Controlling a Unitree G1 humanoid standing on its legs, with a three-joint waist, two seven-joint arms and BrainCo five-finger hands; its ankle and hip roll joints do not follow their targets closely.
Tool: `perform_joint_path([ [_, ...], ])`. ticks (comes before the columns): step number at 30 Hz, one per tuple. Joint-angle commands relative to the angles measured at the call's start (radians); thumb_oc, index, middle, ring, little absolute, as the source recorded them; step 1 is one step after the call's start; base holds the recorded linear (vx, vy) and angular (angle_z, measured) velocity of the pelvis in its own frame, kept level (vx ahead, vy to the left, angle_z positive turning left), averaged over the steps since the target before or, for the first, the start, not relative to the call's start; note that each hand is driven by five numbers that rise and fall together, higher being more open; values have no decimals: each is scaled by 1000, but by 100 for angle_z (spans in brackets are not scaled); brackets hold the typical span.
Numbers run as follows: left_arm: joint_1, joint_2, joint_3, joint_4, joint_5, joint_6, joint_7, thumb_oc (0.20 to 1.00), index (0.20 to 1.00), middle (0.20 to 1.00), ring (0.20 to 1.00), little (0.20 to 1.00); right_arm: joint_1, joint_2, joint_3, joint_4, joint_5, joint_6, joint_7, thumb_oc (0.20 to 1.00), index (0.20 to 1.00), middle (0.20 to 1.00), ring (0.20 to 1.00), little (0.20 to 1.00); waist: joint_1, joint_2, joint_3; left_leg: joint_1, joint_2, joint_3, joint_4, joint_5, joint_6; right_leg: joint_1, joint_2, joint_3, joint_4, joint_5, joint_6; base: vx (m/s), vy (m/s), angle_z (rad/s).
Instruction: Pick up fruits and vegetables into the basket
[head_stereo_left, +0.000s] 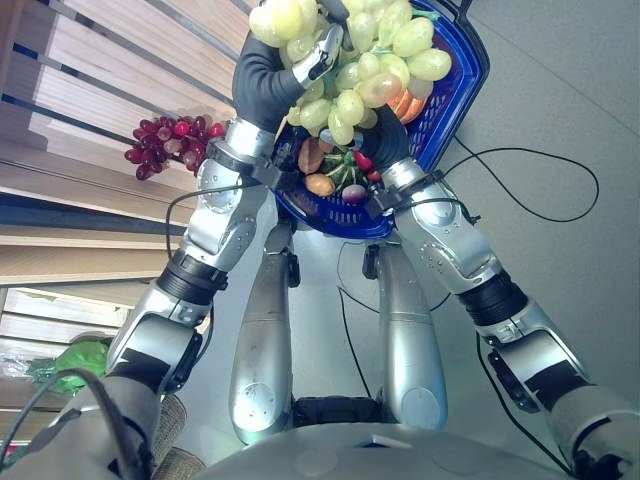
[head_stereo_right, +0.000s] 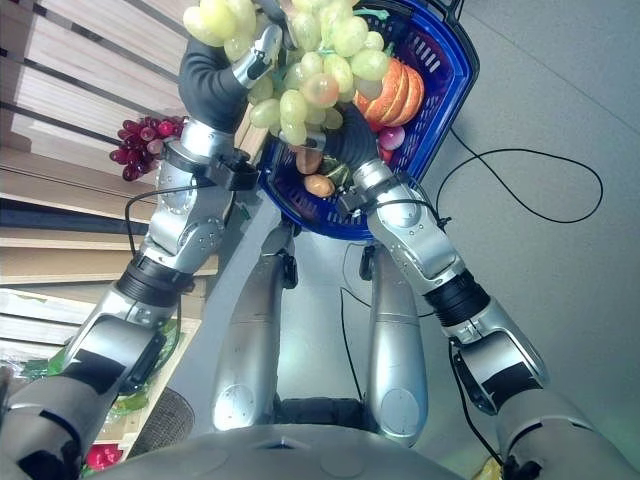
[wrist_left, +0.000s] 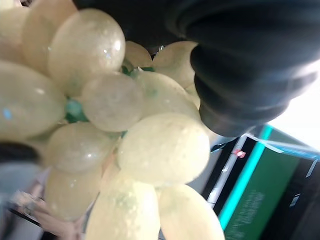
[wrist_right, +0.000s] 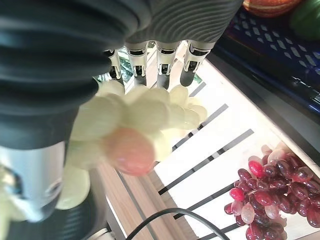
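Green grapes (head_stereo_left: 352, 60), one bunch, gripped in my left hand (head_stereo_left: 318, 62) over blue basket (head_stereo_left: 452, 95); right hand (head_stereo_right: 345, 135) grip unclear; one red bunch (head_stereo_left: 172, 143) left of it.

Pale slatted wooden rack (head_stereo_left: 90, 120) beside grey floor (head_stereo_left: 560, 120).

Grape bunch (head_stereo_left: 360, 60) is hanging over the basket (head_stereo_left: 455, 95) — left hand (head_stereo_left: 318, 62) is sitting at its left side, right hand (head_stereo_right: 345, 140) under it, nearer the robot. Basket is holding an orange pumpkin (head_stereo_right: 392, 92) at its right side and smaller fruits (head_stereo_left: 320, 183) at its near end. Second grape bunch (head_stereo_left: 170, 143) is lying on the slatted shelf (head_stereo_left: 90, 70) — left of the basket, well apart from it.
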Motion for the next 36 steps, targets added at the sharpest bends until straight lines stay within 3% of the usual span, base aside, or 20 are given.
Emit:
perform_joint_path([
  [1, -40, -36, -29, -159, -36, -33, -45, 200, 200, 200, 200, 200, -22, 52, 3, -106, 10, -45, -5, 1000, 1000, 1000, 1000, 1000, -2, 4, -41, 6, -37, -25, 55, -73, 18, 91, -16, -44, -95, 32, 74, -11, -21, 4],
  [7, -40, -58, -49, -171, -40, -2, -53, 200, 200, 200, 200, 200, -36, 65, 7, -111, 7, -35, -21, 1000, 1000, 1000, 1000, 1000, -2, -1, -41, 8, -38, -25, 51, -71, 21, 93, -14, -47, -100, 36, 75, -5, -9, 3],
  [8, -40, -60, -51, -171, -38, 1, -55, 200, 200, 200, 200, 200, -37, 67, 7, -111, 7, -34, -22, 934, 934, 934, 934, 934, -2, -1, -41, 8, -39, -25, 50, -71, 21, 94, -13, -47, -101, 37, 75, 0, 0, 0],
  [9, -38, -63, -53, -173, -34, 7, -56, 200, 200, 200, 200, 200, -36, 67, 7, -110, 6, -38, -22, 464, 464, 464, 464, 464, -1, -1, -41, 11, -40, -25, 47, -69, 21, 97, -14, -49, -104, 38, 75, 0, 0, 0],
  [10, -38, -65, -56, -172, -29, 8, -55, 200, 200, 200, 200, 200, -34, 69, 8, -109, 4, -41, -20, 200, 200, 200, 200, 200, -1, -1, -41, 12, -41, -25, 45, -68, 21, 99, -14, -49, -106, 39, 75, 0, 0, 0],
  [23, -25, -68, -57, -155, -10, 13, -23, 200, 200, 200, 200, 200, -27, 73, -5, -96, 3, -67, -38, 200, 200, 200, 200, 200, 0, 0, -41, 15, -45, -27, 44, -67, 24, 100, -16, -54, -109, 44, 78, -1, 0, 1],
  [32, -3, -59, -49, -132, 34, 9, 55, 200, 200, 200, 200, 200, -13, 70, -13, -98, -1, -79, -36, 200, 200, 200, 200, 200, 0, 4, -41, 16, -46, -27, 39, -64, 25, 99, -17, -55, -112, 47, 81, -1, 1, 0],
  [33, 0, -59, -50, -131, 38, 12, 71, 354, 354, 354, 354, 354, -14, 71, -14, -97, -1, -78, -37, 200, 200, 200, 200, 200, 1, 5, -41, 15, -47, -27, 39, -63, 25, 99, -17, -55, -112, 47, 81, 0, 0, 0],
  [34, 2, -61, -47, -129, 57, 13, 95, 598, 598, 598, 598, 598, -12, 72, -13, -98, -5, -79, -40, 200, 200, 200, 200, 200, 1, 6, -41, 13, -47, -27, 40, -62, 25, 96, -17, -55, -111, 47, 81, 0, 0, 0],
  [35, 3, -56, -46, -123, 62, 13, 111, 1000, 1000, 1000, 1000, 1000, -10, 69, -16, -96, -3, -82, -38, 200, 200, 200, 200, 200, 1, 6, -41, 13, -48, -27, 39, -62, 26, 97, -17, -55, -111, 47, 81, 0, 0, 0],
  [36, 6, -53, -45, -120, 66, 14, 130, 1000, 1000, 1000, 1000, 1000, -9, 65, -18, -95, 0, -85, -37, 200, 200, 200, 200, 200, 1, 6, -41, 13, -47, -28, 39, -63, 26, 97, -18, -56, -111, 47, 82, 0, 0, 0],
])
